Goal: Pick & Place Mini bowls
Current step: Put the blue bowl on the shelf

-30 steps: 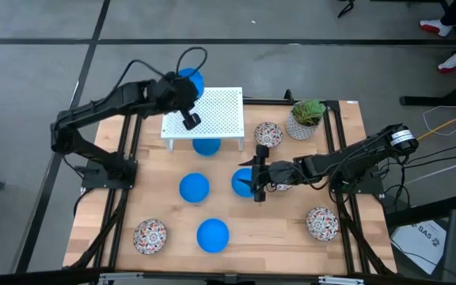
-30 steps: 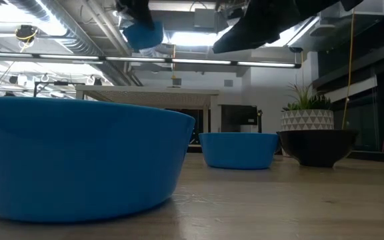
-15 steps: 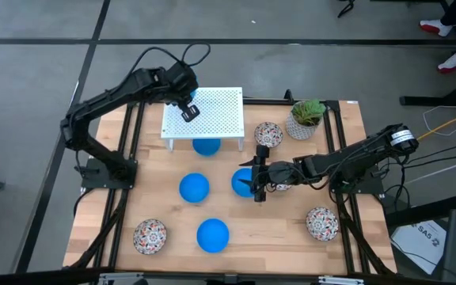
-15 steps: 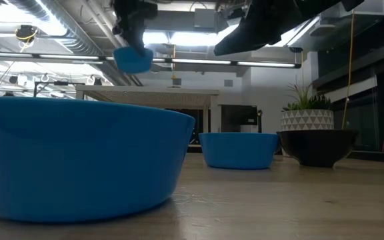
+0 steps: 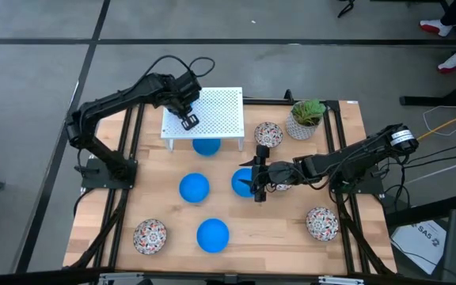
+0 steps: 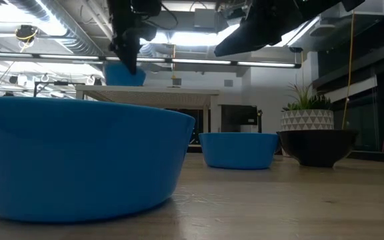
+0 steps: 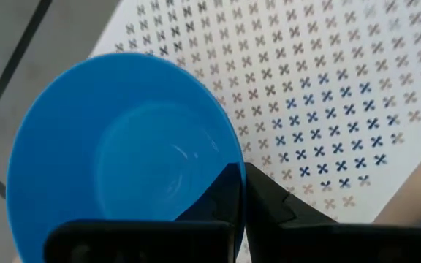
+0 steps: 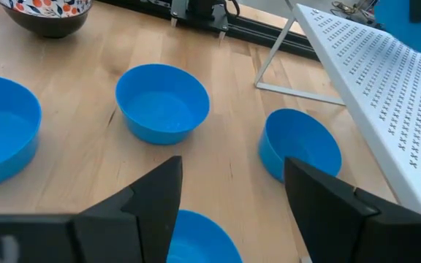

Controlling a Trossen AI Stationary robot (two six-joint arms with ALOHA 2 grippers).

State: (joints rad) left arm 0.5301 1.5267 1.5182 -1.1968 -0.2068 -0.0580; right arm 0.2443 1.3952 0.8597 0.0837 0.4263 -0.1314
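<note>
The blue mini bowl (image 7: 123, 146) hangs over the far-left corner of the white perforated rack (image 5: 208, 111), its rim pinched in my left claw (image 5: 188, 120) so I can set it down there. My right claw (image 5: 257, 180) waits spread wide above the blue bowl (image 5: 244, 181) at mid-counter (image 5: 283, 229), I'd guess lined up to grab it next.

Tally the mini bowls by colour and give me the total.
Blue bowls: 5, one held by the left claw over the white rack
Patterned bowls: 4, one mostly hidden under the right arm
Total: 9
</note>
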